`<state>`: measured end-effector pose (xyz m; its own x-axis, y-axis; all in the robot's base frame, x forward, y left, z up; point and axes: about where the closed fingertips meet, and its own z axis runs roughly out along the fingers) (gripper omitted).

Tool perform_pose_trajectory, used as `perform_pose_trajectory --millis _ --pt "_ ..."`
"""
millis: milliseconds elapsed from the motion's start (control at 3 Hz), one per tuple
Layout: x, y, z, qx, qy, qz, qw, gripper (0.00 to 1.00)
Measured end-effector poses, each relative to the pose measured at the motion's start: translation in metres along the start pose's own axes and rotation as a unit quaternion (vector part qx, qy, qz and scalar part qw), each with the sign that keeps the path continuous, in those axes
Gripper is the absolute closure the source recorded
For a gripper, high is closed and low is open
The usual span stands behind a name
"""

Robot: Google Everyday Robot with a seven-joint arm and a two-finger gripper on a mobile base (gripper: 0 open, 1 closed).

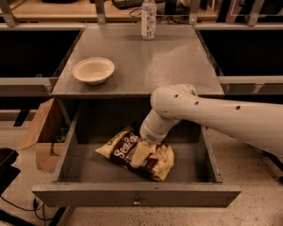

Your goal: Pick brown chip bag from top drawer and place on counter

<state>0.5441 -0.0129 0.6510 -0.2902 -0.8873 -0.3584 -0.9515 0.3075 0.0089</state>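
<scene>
The brown chip bag (120, 151) lies crinkled on the floor of the open top drawer (88, 194), a little left of its middle. My gripper (139, 155) reaches down from the white arm (212, 114), which comes in from the right. It sits on top of the bag's middle and touches it. The grey counter (168, 62) is directly behind and above the drawer.
A pale bowl (93, 69) sits on the counter's left side. A clear plastic bottle (148, 13) stands at its back edge. An open cardboard box (42, 132) stands on the floor left of the drawer. A wooden desk runs along the back.
</scene>
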Motion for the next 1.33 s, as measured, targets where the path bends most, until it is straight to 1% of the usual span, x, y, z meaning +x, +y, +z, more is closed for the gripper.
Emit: perform_pose_trajectory --millis 333,667,1000,1333 --pt "-0.004 -0.005 0.026 -0.004 -0.006 0.003 1.0 0.39" --pt "-0.004 -0.005 0.027 -0.005 -0.007 0.004 1.0 0.62" --pt "-0.007 -0.003 0.023 -0.004 -0.01 -0.003 0.9999 0.85" --pt "-0.013 0.005 -0.002 0.009 -0.012 -0.019 0.9997 1.0"
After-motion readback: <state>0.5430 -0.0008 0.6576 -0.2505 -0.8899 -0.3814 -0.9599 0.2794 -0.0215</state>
